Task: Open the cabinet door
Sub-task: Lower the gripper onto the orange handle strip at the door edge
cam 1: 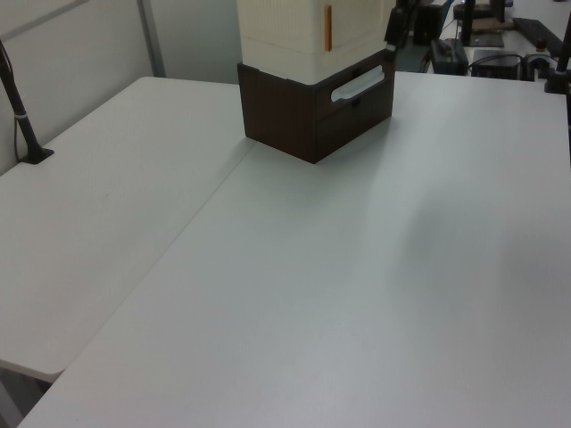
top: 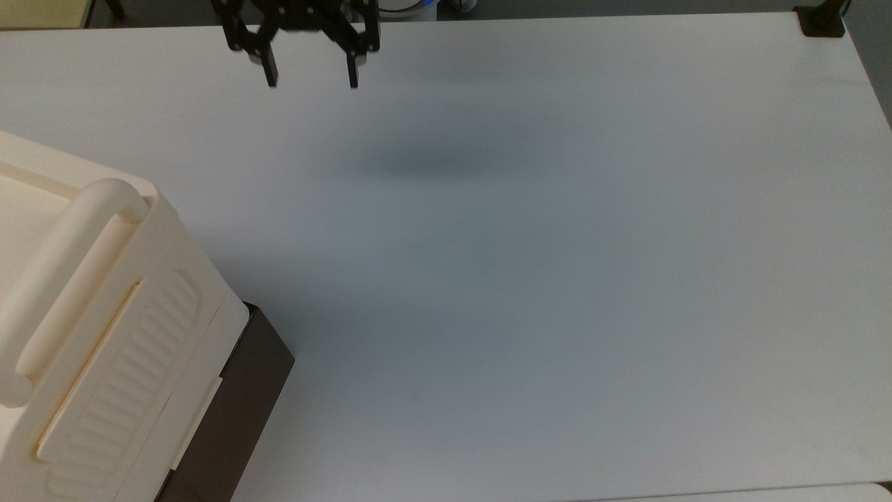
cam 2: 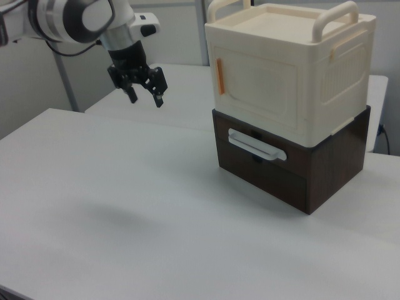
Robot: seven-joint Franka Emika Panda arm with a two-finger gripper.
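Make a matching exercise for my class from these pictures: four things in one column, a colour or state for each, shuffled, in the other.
Things:
1. gripper
2. cabinet door
3. dark brown base
4. table

Descriptions:
A. shut, with an orange strip at its edge
B. under the cream cabinet
C. open, in the air
D. white, bearing the cabinet stack

Pairs: 1-C, 2-A, 3-B, 4-D
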